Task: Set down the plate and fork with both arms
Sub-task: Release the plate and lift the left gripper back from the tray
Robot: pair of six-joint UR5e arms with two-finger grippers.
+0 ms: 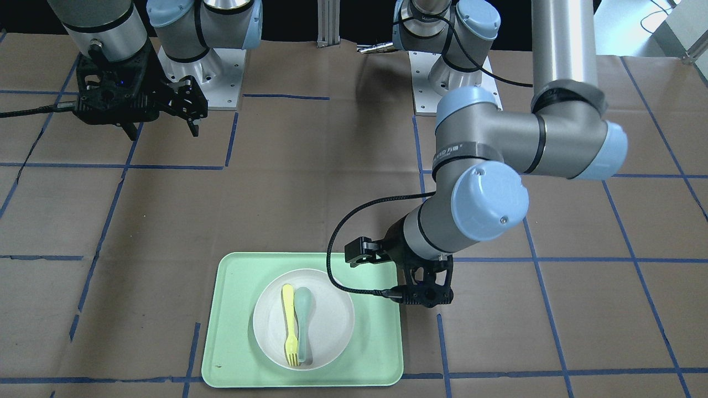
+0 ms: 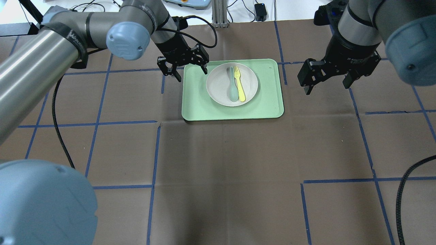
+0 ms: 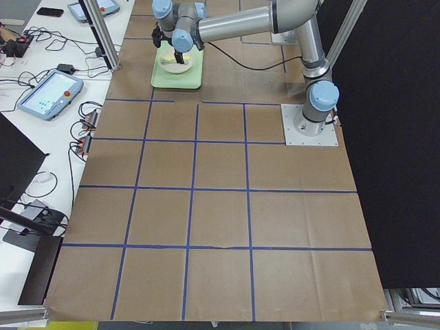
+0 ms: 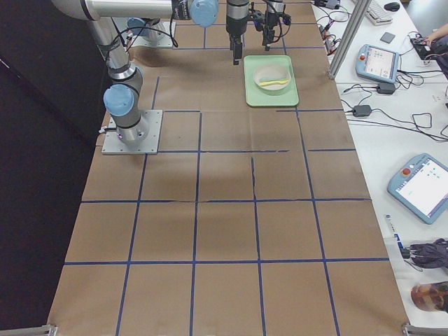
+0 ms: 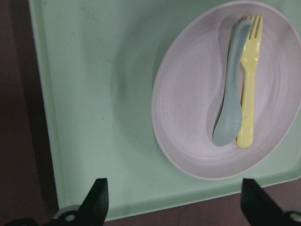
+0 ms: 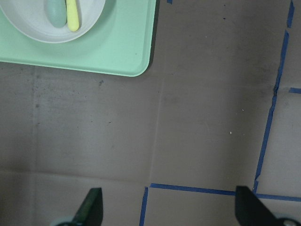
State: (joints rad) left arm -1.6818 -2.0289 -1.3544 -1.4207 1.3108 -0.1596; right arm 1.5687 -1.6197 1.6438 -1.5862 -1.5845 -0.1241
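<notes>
The off-white plate [image 2: 218, 85] sits on the mint-green tray [image 2: 265, 102]. The yellow fork [image 2: 239, 83] lies in the plate beside a pale blue-green spoon [image 2: 232, 88]. My left gripper [image 2: 191, 73] is open and empty. It hovers over the tray's left edge, just left of the plate. The left wrist view shows its gripper [image 5: 174, 207] open, with the plate [image 5: 188, 141] and fork [image 5: 248, 94] ahead. My right gripper [image 2: 327, 85] is open and empty over the bare table, right of the tray. In the right wrist view [image 6: 169, 212] the fork [image 6: 72, 16] shows at top left.
Brown paper with blue tape lines covers the table [image 2: 218, 170]. The left arm's black cable [image 1: 337, 243] loops over the tray's corner. The arm bases [image 1: 202, 77] stand at the robot's side. Teach pendants [image 4: 423, 185] lie on side benches.
</notes>
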